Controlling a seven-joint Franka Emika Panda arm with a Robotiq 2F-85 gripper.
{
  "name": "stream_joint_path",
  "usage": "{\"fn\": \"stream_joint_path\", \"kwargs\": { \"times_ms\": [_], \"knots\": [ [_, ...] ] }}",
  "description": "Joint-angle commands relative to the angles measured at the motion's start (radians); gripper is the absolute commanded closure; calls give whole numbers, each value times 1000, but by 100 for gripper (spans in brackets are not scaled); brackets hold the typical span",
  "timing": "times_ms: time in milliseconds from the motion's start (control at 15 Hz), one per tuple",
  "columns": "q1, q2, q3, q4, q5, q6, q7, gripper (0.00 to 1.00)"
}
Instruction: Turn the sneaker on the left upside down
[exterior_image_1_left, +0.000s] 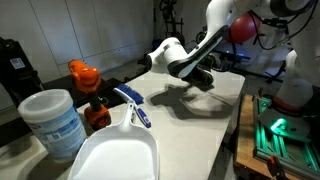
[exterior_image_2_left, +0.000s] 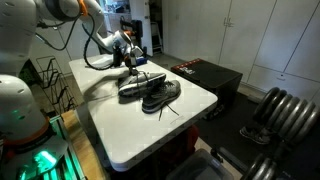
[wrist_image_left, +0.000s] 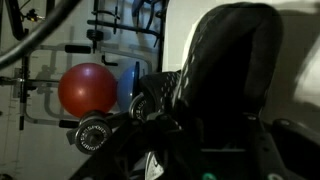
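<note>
Two black sneakers lie together on the white table (exterior_image_2_left: 120, 130). The nearer one (exterior_image_2_left: 163, 97) rests on the table with its laces trailing. The farther one (exterior_image_2_left: 138, 88) is under my gripper (exterior_image_2_left: 133, 68). In an exterior view the gripper (exterior_image_1_left: 197, 74) is opening at this dark sneaker (exterior_image_1_left: 205, 80). In the wrist view the black sneaker (wrist_image_left: 225, 70) fills the middle of the frame, right against the jaws, and hides the fingertips. The gripper is part open around it.
Close to an exterior camera stand a white dustpan (exterior_image_1_left: 115, 155), a lidded white tub (exterior_image_1_left: 52, 120), an orange and black drill (exterior_image_1_left: 88, 90) and a blue-handled brush (exterior_image_1_left: 132, 105). A dark box (exterior_image_2_left: 205, 75) stands beside the table. A red ball (wrist_image_left: 88, 88) sits behind.
</note>
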Motion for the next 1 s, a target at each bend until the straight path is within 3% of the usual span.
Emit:
{"fn": "stream_joint_path", "kwargs": {
  "times_ms": [0, 133, 400, 933],
  "knots": [
    [-5, 10, 3, 23, 28, 78, -26, 15],
    [-6, 11, 1, 24, 43, 128, -32, 1],
    [-26, -27, 2, 3, 107, 256, -41, 0],
    [-91, -174, -8, -62, 413, 441, -252, 0]
  ]
}}
